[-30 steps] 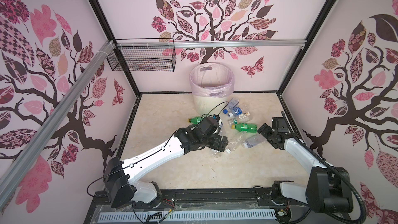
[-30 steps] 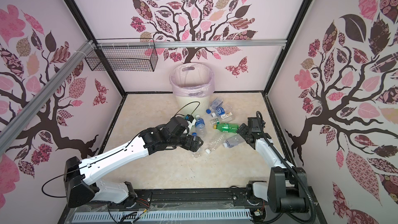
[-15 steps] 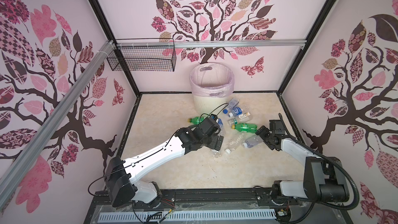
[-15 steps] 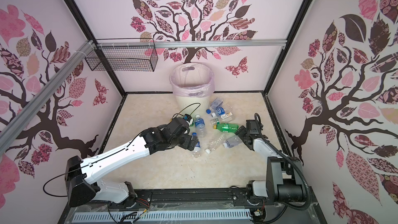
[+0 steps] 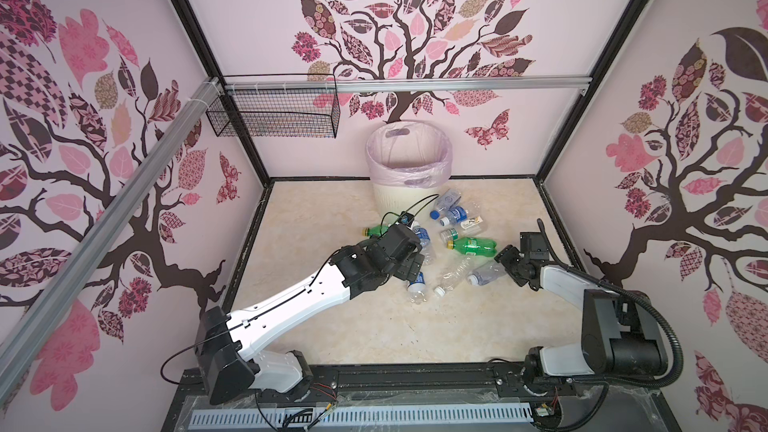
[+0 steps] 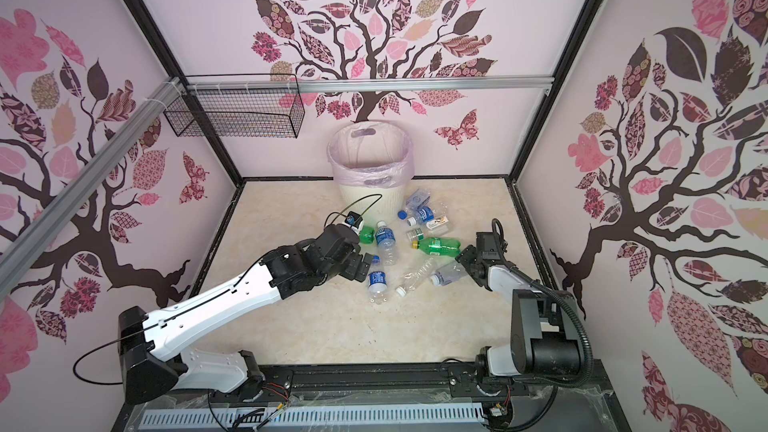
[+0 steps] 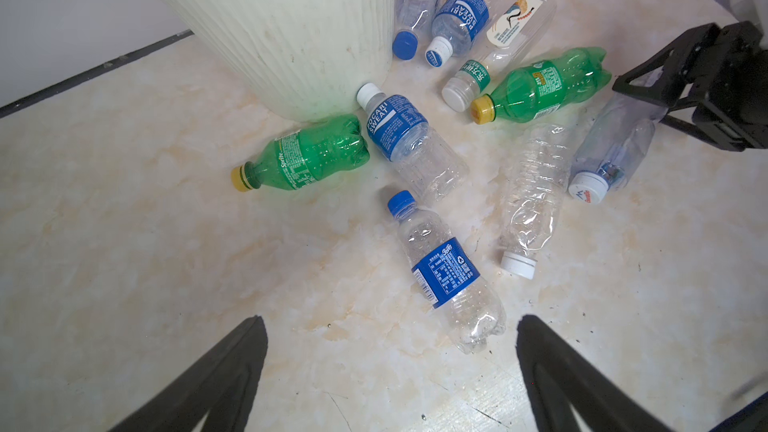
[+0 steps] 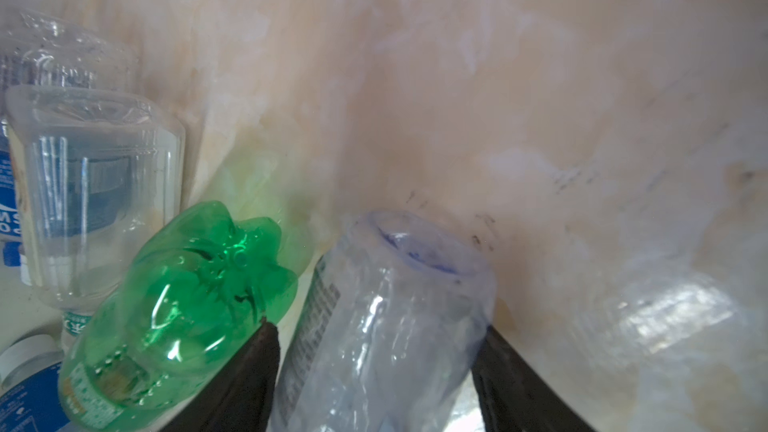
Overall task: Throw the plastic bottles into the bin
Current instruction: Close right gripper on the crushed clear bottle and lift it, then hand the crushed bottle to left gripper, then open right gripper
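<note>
Marbled beige floor (image 5: pixel 415 334): bin (image 5: pixel 399 201) upright, plastic bottles (image 5: pixel 473 246) scattered.

POCARI SWEAT on blue-label bottle (image 7: pixel 397 128); Sprite on green bottle (image 7: pixel 305 157).

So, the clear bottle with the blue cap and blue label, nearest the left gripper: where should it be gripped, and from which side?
Probably across the blue-labelled middle of the bottle, coming down from above. It lies flat on the floor, with bare floor along both long sides, so the open left gripper can straddle it. The neck is too narrow.
</note>
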Controlling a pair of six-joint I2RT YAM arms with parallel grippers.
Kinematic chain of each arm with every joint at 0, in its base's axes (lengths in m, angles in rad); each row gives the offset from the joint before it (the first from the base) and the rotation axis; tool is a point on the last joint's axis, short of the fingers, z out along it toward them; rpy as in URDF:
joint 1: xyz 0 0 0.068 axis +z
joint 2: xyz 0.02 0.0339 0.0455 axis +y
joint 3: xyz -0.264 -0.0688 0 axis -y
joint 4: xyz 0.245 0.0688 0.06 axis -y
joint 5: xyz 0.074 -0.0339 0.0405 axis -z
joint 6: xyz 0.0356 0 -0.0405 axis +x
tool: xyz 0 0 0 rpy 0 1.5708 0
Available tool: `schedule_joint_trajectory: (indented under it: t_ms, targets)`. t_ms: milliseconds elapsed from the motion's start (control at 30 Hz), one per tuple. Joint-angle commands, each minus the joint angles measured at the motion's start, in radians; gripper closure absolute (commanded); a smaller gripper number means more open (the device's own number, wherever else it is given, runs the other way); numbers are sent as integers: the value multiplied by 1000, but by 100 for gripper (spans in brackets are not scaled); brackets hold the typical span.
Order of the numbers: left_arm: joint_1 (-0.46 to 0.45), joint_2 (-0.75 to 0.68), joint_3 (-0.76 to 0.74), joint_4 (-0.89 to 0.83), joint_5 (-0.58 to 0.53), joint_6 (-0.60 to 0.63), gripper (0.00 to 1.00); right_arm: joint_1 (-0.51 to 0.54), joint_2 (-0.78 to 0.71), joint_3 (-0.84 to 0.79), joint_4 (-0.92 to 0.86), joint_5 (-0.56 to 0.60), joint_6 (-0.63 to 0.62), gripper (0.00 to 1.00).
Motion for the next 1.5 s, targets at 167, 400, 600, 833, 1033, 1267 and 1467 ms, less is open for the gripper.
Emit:
schedule_joint_trajectory:
  t_ms: [167, 400, 600, 833, 1033, 1267, 1467]
  targets:
    - [-2, -9, -23, -6, 97, -41, 3, -7, 9, -32, 15, -23, 1, 39]
    - [-3, -19, -53, 46, 288, -91, 3, -7, -99, -28, -34, -47, -26, 42]
    - [-2, -11, -45, 91, 385, -116, 3, -7, -219, 2, -99, -84, -47, 45]
    - [-2, 30, 23, 92, 437, -157, 3, 25, -323, 92, -167, -129, -68, 46]
    - [-1, 90, 100, 95, 464, -180, 3, 186, -338, 226, -218, -64, -79, 47]
    - [15, 135, 186, 90, 494, -170, 3, 368, -300, 372, -214, -62, -84, 47]
    - [86, 129, 172, 153, 603, -233, 3, 432, -294, 419, -154, -118, -73, 48]
